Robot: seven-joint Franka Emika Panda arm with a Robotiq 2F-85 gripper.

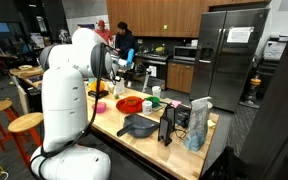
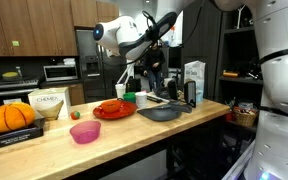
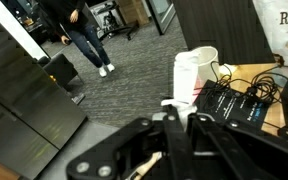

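Clenched on something thin, the end effector (image 3: 180, 128) hangs high up, short of the white cup (image 3: 194, 70) at the table (image 3: 236, 72) edge, where a careless descent could knock it off.

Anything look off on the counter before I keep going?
Nothing spilled or broken shows. The one untidy spot, in the wrist view, is loose black cables tangled over a black device at the counter edge, beside a white cup. The gripper hangs high up, well short of them.

We log: gripper (image 3: 181, 116) black | cup (image 3: 192, 72) white | plate (image 2: 114, 110) red | bowl (image 2: 85, 131) pink | pumpkin (image 2: 12, 117) orange | pan (image 2: 162, 112) grey | carpet (image 3: 114, 90) dark grey
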